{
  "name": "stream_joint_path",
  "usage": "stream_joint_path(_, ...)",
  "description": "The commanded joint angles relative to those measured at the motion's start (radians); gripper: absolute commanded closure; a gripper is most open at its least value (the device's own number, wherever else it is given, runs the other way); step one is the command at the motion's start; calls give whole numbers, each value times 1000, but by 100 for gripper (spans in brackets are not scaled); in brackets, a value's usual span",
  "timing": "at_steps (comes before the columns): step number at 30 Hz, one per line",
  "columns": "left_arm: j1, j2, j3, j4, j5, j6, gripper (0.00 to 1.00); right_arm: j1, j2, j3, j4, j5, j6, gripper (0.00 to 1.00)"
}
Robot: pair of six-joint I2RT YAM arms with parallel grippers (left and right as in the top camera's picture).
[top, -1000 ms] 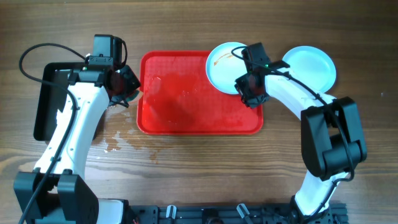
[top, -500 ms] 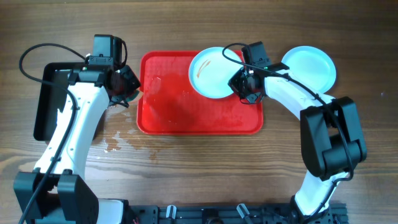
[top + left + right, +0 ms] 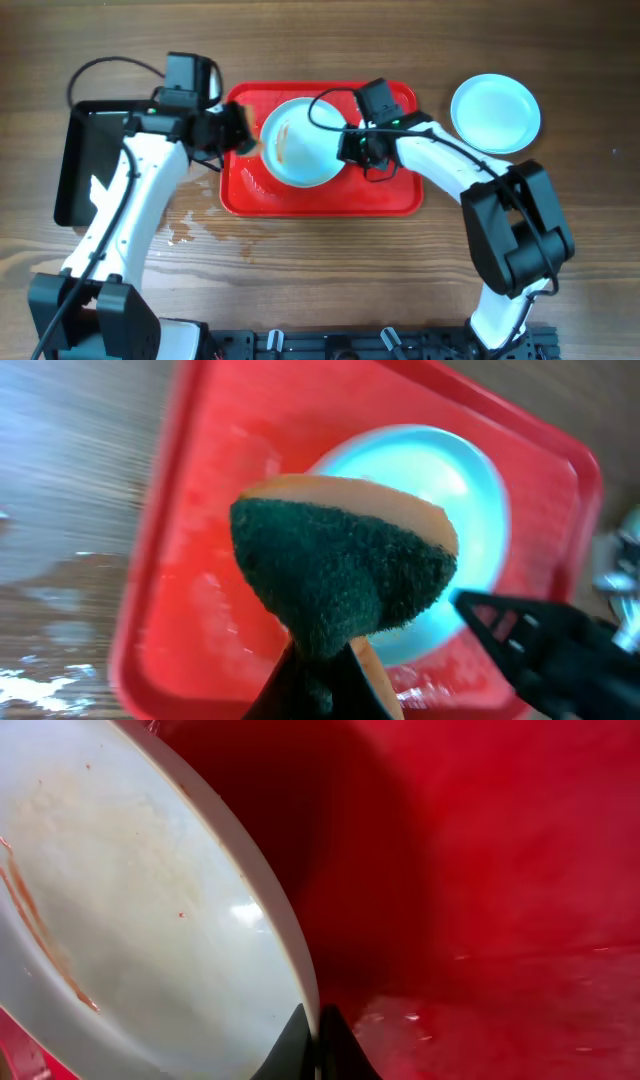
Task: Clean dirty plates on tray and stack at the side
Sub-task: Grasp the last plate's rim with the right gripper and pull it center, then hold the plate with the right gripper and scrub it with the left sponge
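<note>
The right end effector point(image 3: 349, 149) has dragged its pinched plate point(image 3: 300, 158) across the tray point(image 3: 392, 196) to the left end effector's point(image 3: 236, 137) gripped sponge point(image 3: 345, 575) for scrubbing.

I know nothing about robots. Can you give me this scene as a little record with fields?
Right pincer: shut on the rim of a sauce-streaked plate, over the red tray
Left pincer: shut on a green-faced sponge, beside that plate
Second plate: lies off the tray to its right, no streaks showing
Black tray: at the far left
</note>
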Motion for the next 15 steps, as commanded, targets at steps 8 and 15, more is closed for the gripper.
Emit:
stream_joint_path(8, -94, 134, -6, 32, -8, 40, 96, 41, 13, -10, -10, -187, -174, 96)
stream_joint_path(15, -102, 203, -6, 58, -5, 40, 96, 16, 13, -10, -45, -306, -209, 96)
